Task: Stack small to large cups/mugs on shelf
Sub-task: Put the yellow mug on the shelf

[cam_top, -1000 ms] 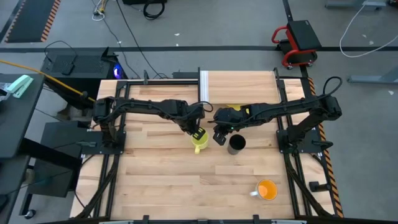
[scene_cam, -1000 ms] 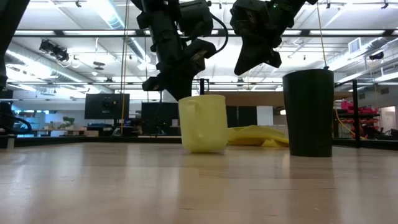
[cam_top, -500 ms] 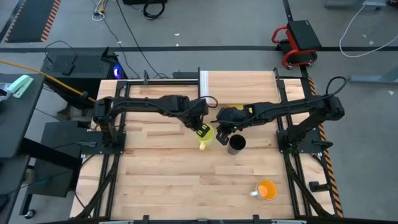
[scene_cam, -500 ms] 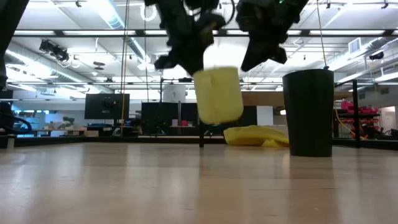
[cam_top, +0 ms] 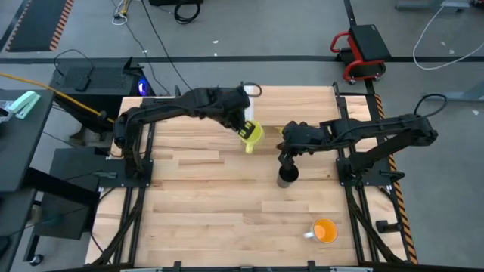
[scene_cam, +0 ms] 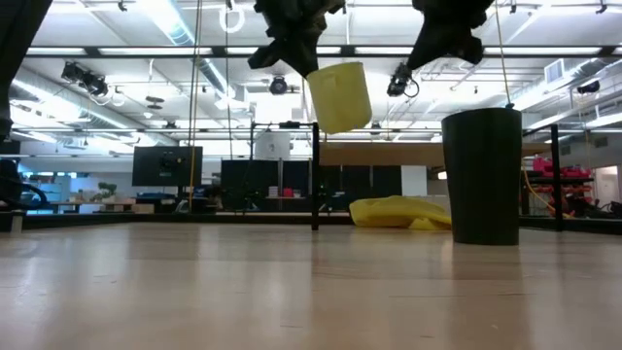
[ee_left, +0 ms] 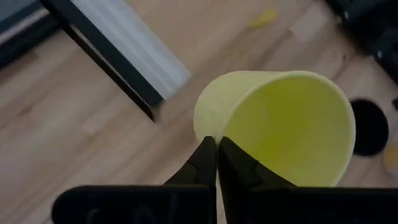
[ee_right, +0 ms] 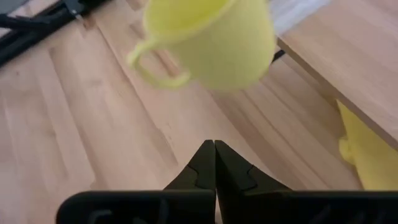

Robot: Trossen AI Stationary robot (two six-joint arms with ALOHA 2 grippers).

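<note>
The small yellow mug (cam_top: 252, 136) hangs in the air in front of the shelf (cam_top: 299, 100), a pale board on black posts with a whitish end panel (cam_top: 248, 102). My left gripper (cam_top: 246, 128) is shut on the mug. In the low view the mug (scene_cam: 338, 95) is tilted and well above the table. My right gripper (cam_top: 286, 153) is shut and empty, just above and behind the black cup (cam_top: 287, 176), which stands upright on the table. The orange mug (cam_top: 325, 230) stands on its base near the front right. My left gripper pinches the yellow mug's rim (ee_left: 200, 127), with one finger (ee_left: 239, 171) inside the mug and the other (ee_left: 200, 165) outside its wall. The mug is lifted clear of the table and hangs tilted below the gripper, its mouth toward the wrist camera.
A flat yellow lump (scene_cam: 398, 211) lies on the table under the shelf, behind the black cup (scene_cam: 483, 175). A black shelf post (scene_cam: 315, 175) stands just below the held mug. Bare planks spread over the table's near half.
My left gripper has lifted the yellow mug off the table and carried it up and toward the far edge, to the shelf's end panel; the mug has tipped from upright to tilted. My right gripper has gone up and toward the table's right edge, over the black cup.
</note>
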